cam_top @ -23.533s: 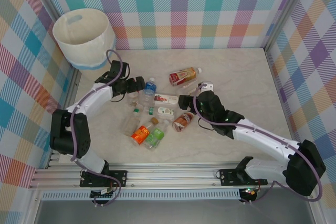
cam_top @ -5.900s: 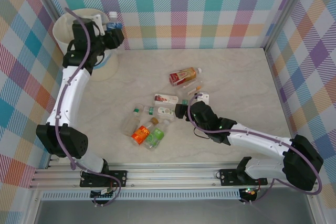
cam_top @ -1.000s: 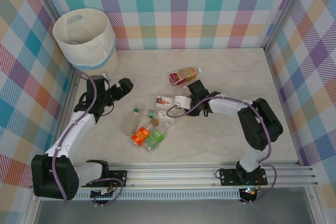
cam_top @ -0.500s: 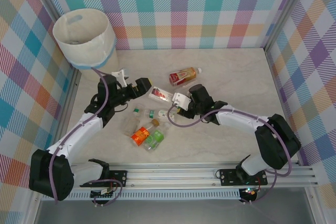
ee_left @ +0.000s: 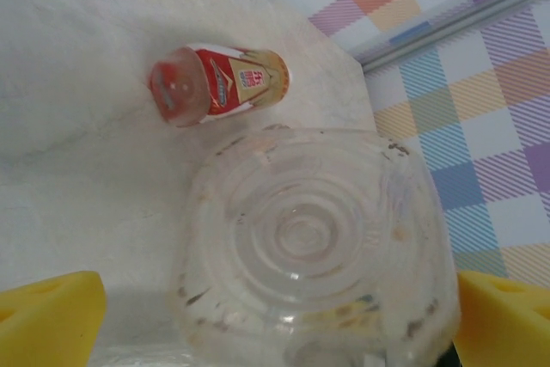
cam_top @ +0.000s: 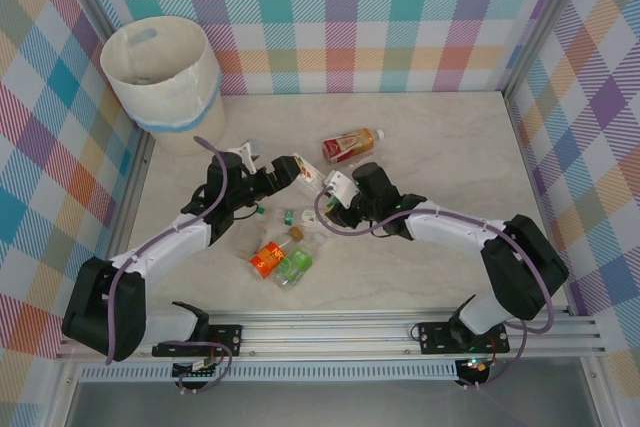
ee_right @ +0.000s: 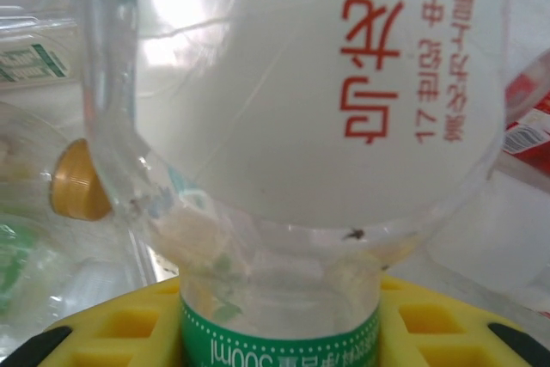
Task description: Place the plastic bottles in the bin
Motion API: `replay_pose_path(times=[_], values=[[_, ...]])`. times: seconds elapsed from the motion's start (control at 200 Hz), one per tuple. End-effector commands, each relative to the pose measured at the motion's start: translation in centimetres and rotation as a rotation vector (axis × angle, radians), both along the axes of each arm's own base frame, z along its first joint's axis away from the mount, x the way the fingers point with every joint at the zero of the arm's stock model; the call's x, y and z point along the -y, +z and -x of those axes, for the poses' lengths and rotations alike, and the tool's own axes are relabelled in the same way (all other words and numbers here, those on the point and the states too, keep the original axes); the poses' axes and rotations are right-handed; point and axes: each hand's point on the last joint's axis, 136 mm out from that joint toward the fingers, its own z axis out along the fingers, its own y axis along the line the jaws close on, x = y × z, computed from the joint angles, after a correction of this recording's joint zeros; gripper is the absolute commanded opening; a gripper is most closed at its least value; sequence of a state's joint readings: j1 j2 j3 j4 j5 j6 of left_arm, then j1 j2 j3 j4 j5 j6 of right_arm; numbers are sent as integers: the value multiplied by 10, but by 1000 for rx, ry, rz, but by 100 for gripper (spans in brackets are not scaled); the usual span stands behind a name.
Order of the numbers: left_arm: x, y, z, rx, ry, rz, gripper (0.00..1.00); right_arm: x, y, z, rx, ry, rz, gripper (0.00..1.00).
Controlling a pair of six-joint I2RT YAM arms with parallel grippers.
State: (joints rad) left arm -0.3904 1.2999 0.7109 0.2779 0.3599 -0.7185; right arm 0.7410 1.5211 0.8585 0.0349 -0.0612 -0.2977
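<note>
The left gripper (ee_left: 275, 333) is open before a clear bottle (ee_left: 305, 238), seen base-on between its yellow pads (ee_left: 47, 320). The right gripper (ee_right: 279, 328) clamps the neck of this same bottle, white-labelled with red lettering. It is held mid-bench (cam_top: 450, 147), its base toward the left gripper. A red-labelled bottle (cam_top: 350, 145) lies just beyond it. The bin (cam_top: 165, 97) stands well apart at the far left corner; what it holds cannot be made out.
</note>
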Motion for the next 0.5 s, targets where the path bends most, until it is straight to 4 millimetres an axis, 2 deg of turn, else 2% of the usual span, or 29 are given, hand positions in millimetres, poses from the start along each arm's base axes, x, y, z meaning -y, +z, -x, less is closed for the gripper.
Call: replay_pose_path(times=[0.0, 0.15, 0.25, 0.38, 0.495], values=[[24, 21, 0, 44, -101, 65, 100, -26, 20, -5, 2, -4, -100, 9], [15, 2, -9, -26, -19, 45, 99, -40, 23, -8, 18, -27, -119, 9], [10, -14, -13, -94, 32, 20, 87, -47, 22, -7, 14, -21, -137, 10], [21, -13, -14, -101, -21, 61, 76, -52, 17, -2, -22, -8, -152, 18], [21, -15, -15, -104, -17, 55, 72, -56, 21, 6, -33, 32, -176, 28]])
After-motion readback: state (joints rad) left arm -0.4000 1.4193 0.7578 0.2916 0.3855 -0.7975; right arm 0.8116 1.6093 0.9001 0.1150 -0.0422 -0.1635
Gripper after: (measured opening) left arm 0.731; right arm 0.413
